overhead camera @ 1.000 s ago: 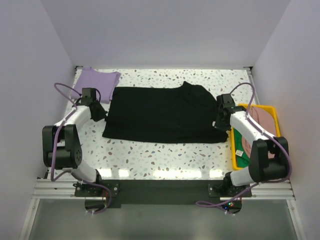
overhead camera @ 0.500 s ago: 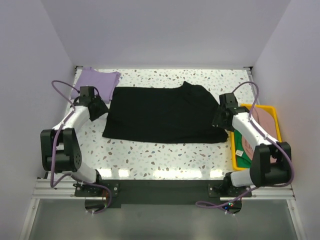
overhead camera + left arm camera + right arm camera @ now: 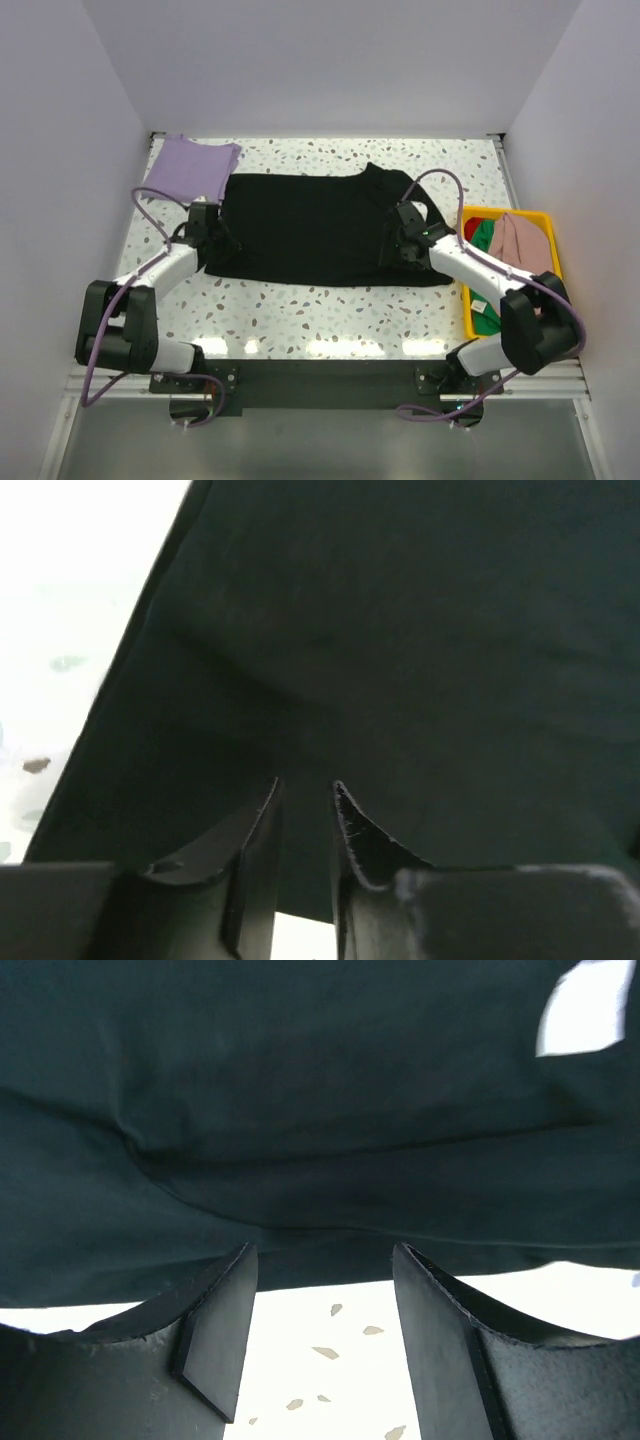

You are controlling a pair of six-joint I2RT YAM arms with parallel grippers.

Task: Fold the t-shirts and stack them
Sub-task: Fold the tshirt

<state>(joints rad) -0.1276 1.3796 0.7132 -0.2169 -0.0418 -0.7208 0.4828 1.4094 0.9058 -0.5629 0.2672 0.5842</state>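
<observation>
A black t-shirt (image 3: 310,225) lies spread across the middle of the table. My left gripper (image 3: 218,240) sits low at its left edge. In the left wrist view the left gripper (image 3: 305,785) has its jaws only a narrow gap apart, with the black t-shirt (image 3: 400,630) lying in and beyond that gap. My right gripper (image 3: 392,250) is over the shirt's right part, near the front hem. The right wrist view shows the right gripper (image 3: 322,1250) part open, with the hem of the black t-shirt (image 3: 300,1080) at its fingertips and bare table between the fingers. A folded lavender t-shirt (image 3: 190,165) rests at the back left.
A yellow bin (image 3: 468,300) stands at the right edge, holding a pink t-shirt (image 3: 520,240), a green one (image 3: 483,240) and a bit of red cloth. White walls enclose the table on three sides. The arm bases stand at the near edge.
Both grippers opened from shut and moved inward onto the black t-shirt. The left slid to its left front edge and has narrowed again. The right swung left, away from the bin.
</observation>
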